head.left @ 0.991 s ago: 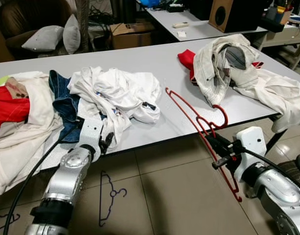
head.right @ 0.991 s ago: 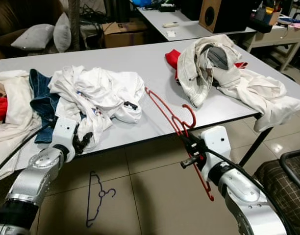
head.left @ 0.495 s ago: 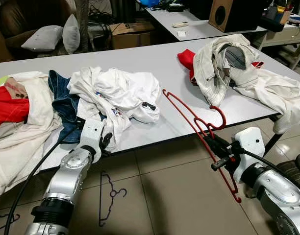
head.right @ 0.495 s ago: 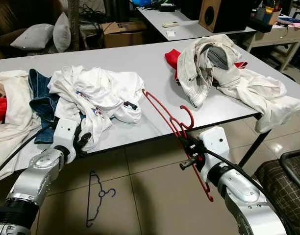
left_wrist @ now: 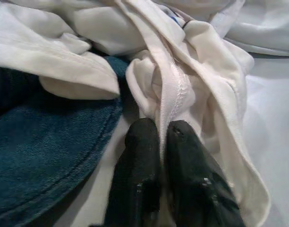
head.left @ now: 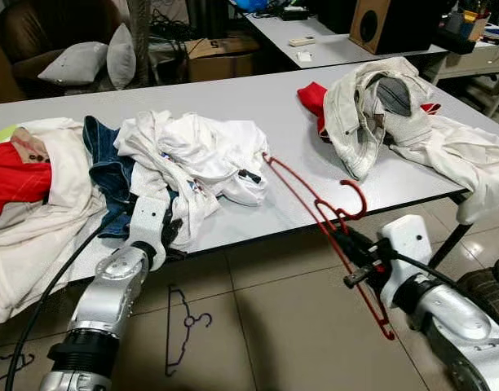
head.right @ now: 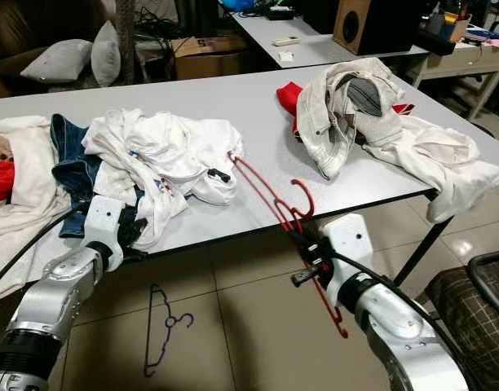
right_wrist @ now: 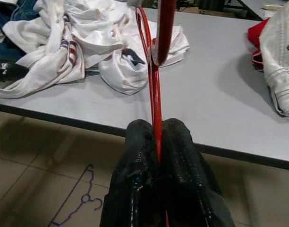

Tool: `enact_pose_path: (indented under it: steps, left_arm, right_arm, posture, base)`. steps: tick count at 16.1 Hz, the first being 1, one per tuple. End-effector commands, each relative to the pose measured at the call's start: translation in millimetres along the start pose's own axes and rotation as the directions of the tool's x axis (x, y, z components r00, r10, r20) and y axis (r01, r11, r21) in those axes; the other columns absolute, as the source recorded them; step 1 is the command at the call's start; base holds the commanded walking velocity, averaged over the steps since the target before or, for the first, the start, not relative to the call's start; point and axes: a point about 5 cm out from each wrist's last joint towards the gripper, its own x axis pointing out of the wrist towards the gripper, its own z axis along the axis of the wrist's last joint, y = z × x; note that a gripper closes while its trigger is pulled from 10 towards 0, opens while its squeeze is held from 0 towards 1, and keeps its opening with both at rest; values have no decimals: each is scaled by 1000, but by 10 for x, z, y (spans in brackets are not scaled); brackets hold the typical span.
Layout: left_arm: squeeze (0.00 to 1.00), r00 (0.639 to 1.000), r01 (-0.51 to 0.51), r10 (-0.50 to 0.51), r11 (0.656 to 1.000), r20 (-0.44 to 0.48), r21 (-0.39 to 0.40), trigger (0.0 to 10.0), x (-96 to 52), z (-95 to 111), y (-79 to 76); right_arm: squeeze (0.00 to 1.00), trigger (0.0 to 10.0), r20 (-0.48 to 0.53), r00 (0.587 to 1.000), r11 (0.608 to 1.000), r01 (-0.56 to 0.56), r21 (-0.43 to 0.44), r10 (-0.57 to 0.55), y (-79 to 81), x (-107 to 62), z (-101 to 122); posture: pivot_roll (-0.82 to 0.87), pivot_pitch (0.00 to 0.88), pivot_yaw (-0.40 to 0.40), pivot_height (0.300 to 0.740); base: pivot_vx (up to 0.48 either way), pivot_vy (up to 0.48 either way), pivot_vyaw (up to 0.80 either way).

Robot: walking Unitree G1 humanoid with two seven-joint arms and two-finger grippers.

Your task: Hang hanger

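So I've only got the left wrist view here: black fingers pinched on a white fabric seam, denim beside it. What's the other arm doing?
Observer: The right gripper is shut on a red hanger, held off the table's front edge.
Operator: Where does the hanger point?
Observer: Its far tip reaches the white shirt that the left gripper is pinching.
Operator: Any other hangers about?
Observer: A dark blue hanger lies on the floor tiles below the table.
Operator: And the rest of the table?
Observer: A cream jacket is heaped on the robot's right.
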Motion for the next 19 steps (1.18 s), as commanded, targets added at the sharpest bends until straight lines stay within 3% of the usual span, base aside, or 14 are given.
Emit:
enact_pose_path:
  steps: [1, 4, 5, 6, 8, 9, 10, 11, 12, 14, 15, 16, 17, 19]
  left_arm:
    - [0, 998, -8, 6, 999, 66, 35, 0, 4, 189, 56]
    - [0, 966, -65, 24, 986, 256, 152, 0, 6, 853, 285]
    - [0, 914, -153, 59, 966, 401, 208, 0, -61, 1370, 478]
    - [0, 870, -217, 72, 944, 488, 249, 0, -143, 1686, 582]
    - [0, 768, -338, 63, 885, 637, 320, 0, -382, 2243, 717]
    - [0, 726, -383, 57, 861, 686, 334, 0, -490, 2394, 752]
    - [0, 717, -395, 56, 854, 695, 340, 0, -524, 2420, 763]
    - [0, 739, -386, 44, 845, 672, 369, 0, -511, 2359, 768]
    - [0, 791, -353, 42, 846, 610, 400, 0, -432, 2166, 767]
    - [0, 953, -142, -21, 850, 303, 507, 0, -219, 1489, 677]
    - [0, 988, -16, -62, 872, 143, 490, 0, -181, 1139, 608]
    - [0, 995, 44, -78, 892, 56, 450, 0, -182, 934, 575]
    - [0, 998, 26, -47, 907, 39, 421, 0, -181, 892, 610]
    - [0, 986, -132, 84, 924, 147, 358, 0, -127, 1188, 778]
  right_arm:
    - [0, 10000, 20, 1000, 1000, 5, -15, -4, -16, 8, 25]
    - [0, 10000, 53, 998, 1000, 26, -12, -25, -83, 46, 74]
    - [0, 10000, 62, 998, 1000, 24, -14, -23, -100, 67, 87]
    - [0, 10000, 65, 998, 1000, 21, -18, -20, -105, 78, 91]
    - [0, 10000, 83, 996, 999, 28, -17, -27, -117, 98, 106]
    - [0, 10000, 98, 994, 999, 42, -12, -41, -125, 106, 119]
    - [0, 10000, 104, 993, 999, 47, -7, -46, -127, 109, 124]
    - [0, 10000, 109, 993, 999, 49, -2, -48, -120, 116, 124]
    - [0, 10000, 110, 993, 999, 46, -1, -46, -102, 119, 117]
    - [0, 10000, 111, 993, 999, 43, -1, -43, -86, 117, 102]
    - [0, 10000, 108, 993, 999, 46, -1, -45, -89, 112, 92]
    - [0, 10000, 104, 993, 999, 49, -1, -48, -94, 113, 85]
    - [0, 10000, 105, 993, 999, 52, -4, -52, -101, 124, 91]
    - [0, 10000, 124, 990, 997, 71, -13, -68, -141, 152, 138]
  posture:
    - [-89, 0, 29, 740]
    - [-75, 0, 25, 740]
    - [-65, 0, 21, 740]
    - [-61, 0, 19, 740]
    - [-52, 0, 20, 740]
    - [-49, 0, 22, 740]
    - [-48, 0, 25, 740]
    - [-46, 0, 25, 740]
    - [-45, 0, 27, 740]
    - [-45, 0, 30, 740]
    - [-44, 0, 32, 740]
    - [-46, 0, 30, 740]
    - [-47, 0, 29, 740]
    - [-42, 0, 27, 740]
  base:
    - [0, 0, 0]
    - [0, 0, 0]
    - [0, 0, 0]
    - [0, 0, 0]
    - [0, 0, 0]
    - [0, 0, 0]
    - [0, 0, 0]
    - [0, 0, 0]
    - [0, 0, 0]
    - [0, 0, 0]
    - [0, 0, 0]
    - [0, 0, 0]
    - [0, 0, 0]
    - [0, 0, 0]
